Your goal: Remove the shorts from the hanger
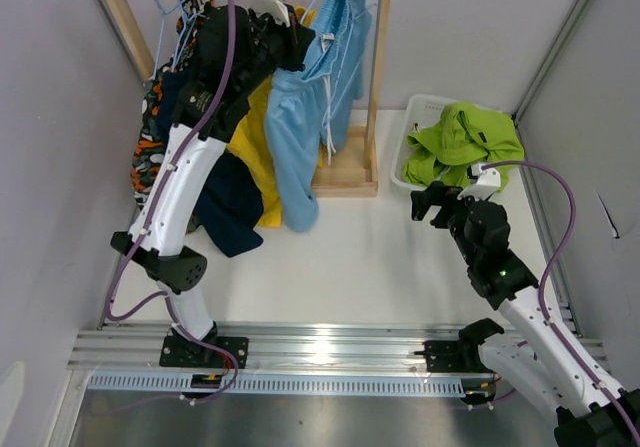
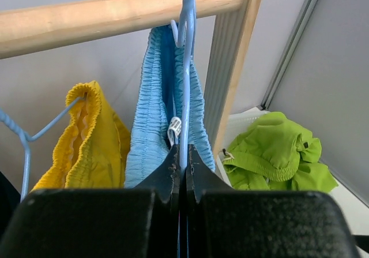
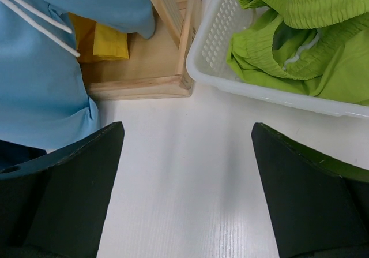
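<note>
A wooden rack (image 1: 352, 172) holds several pairs of shorts. The light blue shorts (image 1: 300, 137) hang on a blue hanger (image 2: 187, 67) from the top bar (image 2: 86, 18). My left gripper (image 1: 300, 47) is raised to the bar and shut on that hanger's wire (image 2: 184, 157), just below the light blue waistband (image 2: 153, 119). The yellow shorts (image 1: 255, 142) hang left of them (image 2: 92, 142). The dark navy shorts (image 1: 230, 207) and the camouflage shorts (image 1: 150, 137) hang further left, partly behind my left arm. The lime green shorts (image 1: 465, 142) lie in a white basket (image 1: 402, 177). My right gripper (image 1: 425, 205) is open and empty over the table (image 3: 187, 128).
The basket (image 3: 219, 44) stands right of the rack's base (image 3: 144, 85), close in front of my right gripper. Grey walls close in on both sides. A metal rail (image 1: 320, 352) runs along the near edge.
</note>
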Robot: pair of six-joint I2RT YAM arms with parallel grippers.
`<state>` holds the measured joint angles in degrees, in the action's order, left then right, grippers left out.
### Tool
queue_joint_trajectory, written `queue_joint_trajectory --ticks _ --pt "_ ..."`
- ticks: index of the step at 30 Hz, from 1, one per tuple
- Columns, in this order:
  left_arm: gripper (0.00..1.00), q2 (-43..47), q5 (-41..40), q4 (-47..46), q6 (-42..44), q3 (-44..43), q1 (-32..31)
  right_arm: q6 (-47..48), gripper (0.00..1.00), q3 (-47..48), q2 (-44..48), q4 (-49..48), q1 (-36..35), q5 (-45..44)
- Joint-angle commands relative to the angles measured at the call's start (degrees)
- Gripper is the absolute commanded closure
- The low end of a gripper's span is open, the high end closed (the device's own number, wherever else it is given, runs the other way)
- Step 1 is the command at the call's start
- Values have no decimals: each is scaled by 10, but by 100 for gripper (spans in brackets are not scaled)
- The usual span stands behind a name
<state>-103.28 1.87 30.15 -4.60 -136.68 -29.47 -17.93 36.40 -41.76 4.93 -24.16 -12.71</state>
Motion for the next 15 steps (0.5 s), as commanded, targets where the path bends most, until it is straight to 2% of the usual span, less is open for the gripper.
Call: queue_joint_trajectory --ticks 1,4,9,10,15 --pt "100 41 11 -23 -5 -31 0 1 1 7 15 -19 -2 -11" --pt "100 67 -1 -6 -7 -4 -2 0 1 10 25 -9 -2 -12" --pt "100 183 -55 -7 1 141 -17 0 1 25 33 14 -1 -7" --pt "100 199 -68 -3 1 195 -19 0 0 31 33 20 -1 -2" --pt "100 306 -85 25 -4 296 -32 3 0 53 34 27 -1 16"
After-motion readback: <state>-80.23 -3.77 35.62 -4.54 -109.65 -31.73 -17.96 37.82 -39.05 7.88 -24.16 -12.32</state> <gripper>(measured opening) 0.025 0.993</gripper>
